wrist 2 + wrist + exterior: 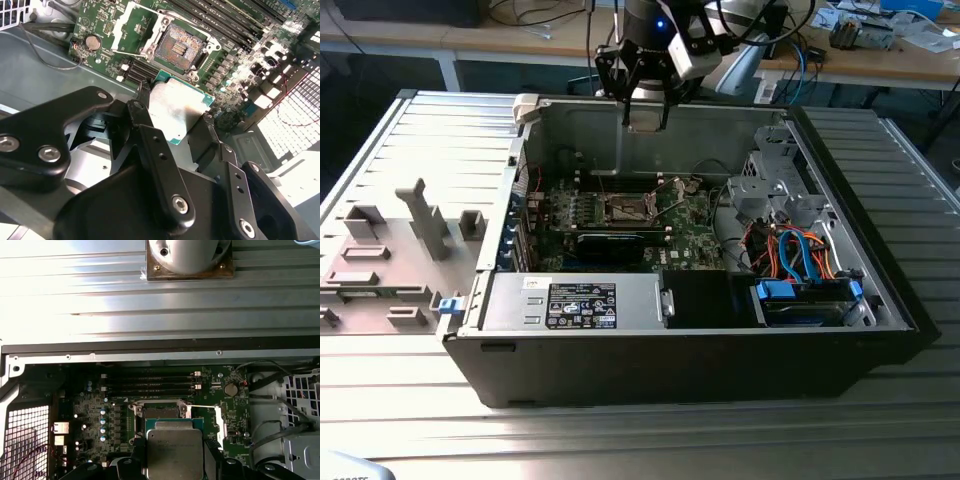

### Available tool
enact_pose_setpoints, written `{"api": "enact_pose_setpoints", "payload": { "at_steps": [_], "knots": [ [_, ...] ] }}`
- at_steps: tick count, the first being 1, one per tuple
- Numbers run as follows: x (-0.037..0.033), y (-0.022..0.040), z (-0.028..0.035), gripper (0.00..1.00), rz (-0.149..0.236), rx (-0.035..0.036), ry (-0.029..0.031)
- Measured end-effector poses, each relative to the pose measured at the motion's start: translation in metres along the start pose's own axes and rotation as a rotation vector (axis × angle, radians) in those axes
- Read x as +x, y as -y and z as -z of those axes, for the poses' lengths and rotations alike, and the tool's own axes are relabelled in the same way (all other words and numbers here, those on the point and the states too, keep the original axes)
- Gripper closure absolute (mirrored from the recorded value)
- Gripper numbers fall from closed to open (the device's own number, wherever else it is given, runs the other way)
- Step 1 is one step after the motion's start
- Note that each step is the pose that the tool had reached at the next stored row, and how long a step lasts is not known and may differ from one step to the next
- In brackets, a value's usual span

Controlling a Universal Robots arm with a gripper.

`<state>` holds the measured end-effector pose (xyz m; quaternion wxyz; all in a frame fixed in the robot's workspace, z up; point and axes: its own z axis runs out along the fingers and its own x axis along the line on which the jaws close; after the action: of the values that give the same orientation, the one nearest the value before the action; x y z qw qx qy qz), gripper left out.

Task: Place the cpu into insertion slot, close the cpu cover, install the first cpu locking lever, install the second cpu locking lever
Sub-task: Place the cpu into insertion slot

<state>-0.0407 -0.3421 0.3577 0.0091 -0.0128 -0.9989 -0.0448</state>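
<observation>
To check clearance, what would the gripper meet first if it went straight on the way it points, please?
Holding the cpu, the gripper would likely meet the open insertion slot first; depth is unclear.

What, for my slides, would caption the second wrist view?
The gripper holds the chip clear of the open, empty socket.

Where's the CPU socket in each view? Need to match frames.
Exterior view: socket in the middle of the green board.
Second wrist view: socket open, just beyond the held chip.
First wrist view: socket partly hidden behind the chip.
Shared landmark: coin battery on the board, in both wrist views.
</observation>
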Motion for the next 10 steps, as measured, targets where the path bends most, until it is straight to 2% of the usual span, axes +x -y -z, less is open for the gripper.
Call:
{"api": "enact_pose_setpoints", "payload": {
  "at_steps": [2,4,10],
  "knots": [
    [0.0,0.0,-0.0003,0.46,0.0,0.0,0.0],
    [-0.0002,0.0008,-0.0094,0.46,0.0,-0.0001,0.0001],
    [-0.0002,0.0009,-0.0102,0.46,0.0,-0.0001,0.0]
  ]
}}
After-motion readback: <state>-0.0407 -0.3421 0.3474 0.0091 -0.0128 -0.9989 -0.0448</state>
